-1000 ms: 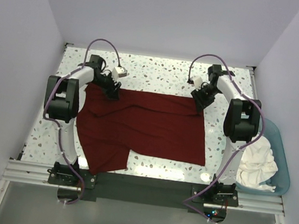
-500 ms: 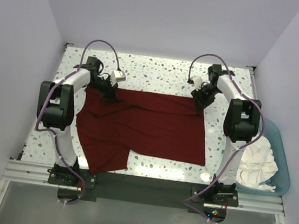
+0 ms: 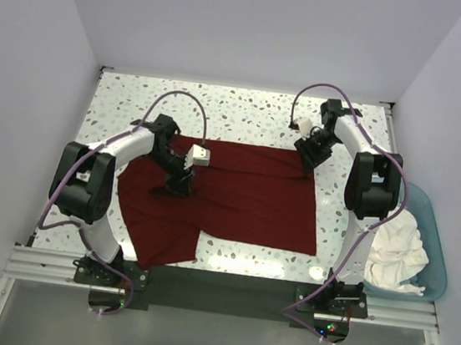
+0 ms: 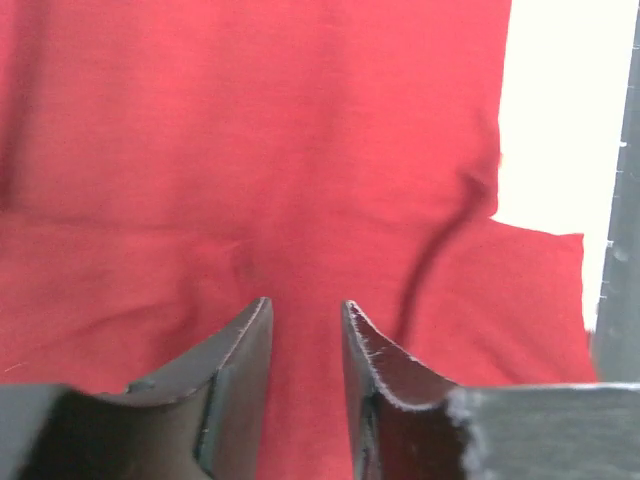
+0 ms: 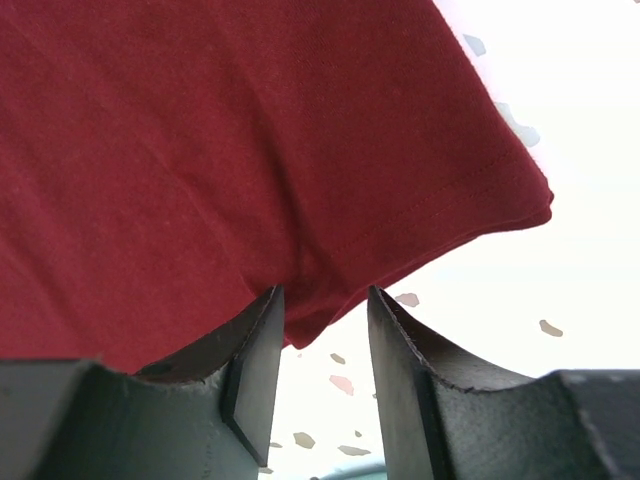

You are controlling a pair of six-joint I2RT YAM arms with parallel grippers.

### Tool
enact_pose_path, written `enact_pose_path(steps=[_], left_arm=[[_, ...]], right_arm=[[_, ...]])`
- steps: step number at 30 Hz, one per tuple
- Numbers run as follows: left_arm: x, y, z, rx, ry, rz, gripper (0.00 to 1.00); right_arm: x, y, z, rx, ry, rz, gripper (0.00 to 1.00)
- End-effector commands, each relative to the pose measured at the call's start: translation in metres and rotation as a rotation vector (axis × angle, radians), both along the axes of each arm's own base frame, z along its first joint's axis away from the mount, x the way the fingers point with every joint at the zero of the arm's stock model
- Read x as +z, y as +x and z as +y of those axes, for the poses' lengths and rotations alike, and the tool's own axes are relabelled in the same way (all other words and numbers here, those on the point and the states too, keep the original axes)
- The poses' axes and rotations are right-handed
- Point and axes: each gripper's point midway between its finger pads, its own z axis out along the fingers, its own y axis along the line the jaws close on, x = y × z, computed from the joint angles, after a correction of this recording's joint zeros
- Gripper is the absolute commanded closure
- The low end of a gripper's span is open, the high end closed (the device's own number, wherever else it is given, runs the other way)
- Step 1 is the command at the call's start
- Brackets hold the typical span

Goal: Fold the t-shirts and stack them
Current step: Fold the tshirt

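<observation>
On the left side of the table (image 3: pixel 246 111), the left gripper (image 3: pixel 180 185) has come in from the far-left corner of the maroon t-shirt (image 3: pixel 249 196) to its left middle, jaws slightly parted with the cloth flat beneath. The right gripper (image 3: pixel 310 153) stays at the far-right corner, the hem between its jaws — pinched or not, I cannot tell. The shirt lies spread mid-table.

Left arm (image 3: pixel 124 144), right arm (image 3: pixel 349 135): white links are joined by black housings. Purple cables (image 3: pixel 179 94) are run in loops. Black bases (image 3: pixel 99 270). White wrist cameras (image 3: pixel 202 154). Dark, wedge-shaped fingers (image 4: pixel 235 370) are fitted.
</observation>
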Motion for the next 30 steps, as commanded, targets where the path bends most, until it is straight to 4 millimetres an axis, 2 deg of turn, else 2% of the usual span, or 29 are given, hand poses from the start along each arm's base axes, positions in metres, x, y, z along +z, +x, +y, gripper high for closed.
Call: enact_pose_path(steps=[1, 3, 6, 8, 13, 14, 16, 17, 19, 22, 26, 29, 30], left_arm=[[0.018, -0.018, 0.005, -0.073, 0.009, -0.048, 0.58], [0.028, -0.019, 0.01, -0.073, 0.019, -0.054, 0.55], [0.057, -0.003, 0.021, 0.01, -0.052, -0.064, 0.55], [0.065, 0.017, 0.04, 0.126, -0.069, -0.042, 0.54], [0.045, 0.06, 0.096, 0.425, 0.008, -0.024, 0.54], [0.043, 0.076, 0.105, 0.469, 0.017, -0.069, 0.53], [0.034, 0.093, 0.128, 0.595, 0.078, -0.057, 0.53], [0.039, 0.108, 0.135, 0.623, 0.085, -0.097, 0.53], [0.037, 0.125, 0.149, 0.702, 0.106, -0.111, 0.53], [0.024, 0.132, 0.16, 0.751, 0.15, -0.093, 0.52], [0.009, 0.139, 0.168, 0.806, 0.175, -0.055, 0.52], [0.001, 0.137, 0.17, 0.82, 0.176, -0.022, 0.52], [0.002, 0.137, 0.168, 0.816, 0.167, -0.018, 0.52]], right_arm=[[0.026, 0.007, -0.003, -0.003, -0.018, -0.057, 0.57], [0.027, 0.007, -0.003, 0.003, -0.017, -0.055, 0.56], [0.028, 0.007, -0.003, -0.004, -0.014, -0.055, 0.56], [0.029, 0.008, -0.002, -0.004, -0.012, -0.057, 0.57], [0.031, 0.01, 0.004, -0.003, -0.023, -0.082, 0.61], [0.032, 0.013, 0.007, 0.001, -0.029, -0.101, 0.61], [0.029, 0.015, 0.006, -0.012, -0.051, -0.106, 0.62], [0.029, 0.017, 0.006, -0.017, -0.05, -0.108, 0.62], [0.027, 0.015, 0.006, -0.012, -0.051, -0.096, 0.6], [0.02, 0.012, 0.007, 0.005, -0.067, -0.08, 0.59], [-0.001, 0.005, 0.005, 0.026, -0.144, -0.044, 0.61], [0.005, 0.003, 0.003, -0.012, -0.14, -0.031, 0.59], [0.016, 0.003, 0.008, -0.034, -0.098, -0.041, 0.54]])
